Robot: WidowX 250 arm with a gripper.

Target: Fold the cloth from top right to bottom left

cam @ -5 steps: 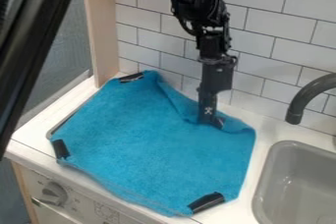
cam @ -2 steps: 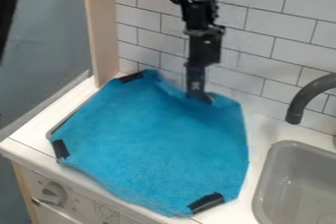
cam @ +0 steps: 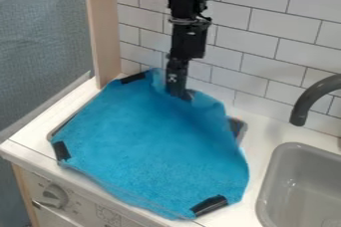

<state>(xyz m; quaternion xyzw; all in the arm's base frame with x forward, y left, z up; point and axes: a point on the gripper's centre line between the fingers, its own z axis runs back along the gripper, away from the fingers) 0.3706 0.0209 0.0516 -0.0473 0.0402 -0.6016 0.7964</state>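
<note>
The blue cloth [cam: 150, 144] lies spread over a stove top on the counter, black patches at its top left, left and bottom corners. Its upper right part is lifted and bunched, with a fold running down its right side. At the cloth's top edge, near the wall, the black gripper [cam: 181, 94] points straight down, shut on the bunched fabric. Cloth partly hides its fingertips.
The stove top's corner [cam: 237, 126] shows right of the cloth. A grey sink [cam: 269, 186] and a dark curved faucet [cam: 313, 96] stand at the right. Behind is a tiled wall, with a wooden post [cam: 103, 27] at the back left.
The gripper has moved left and a little up, drawing the cloth's upper right part with it. The stove top's right corner is now uncovered, and the dark bar at the upper left has left the view.
</note>
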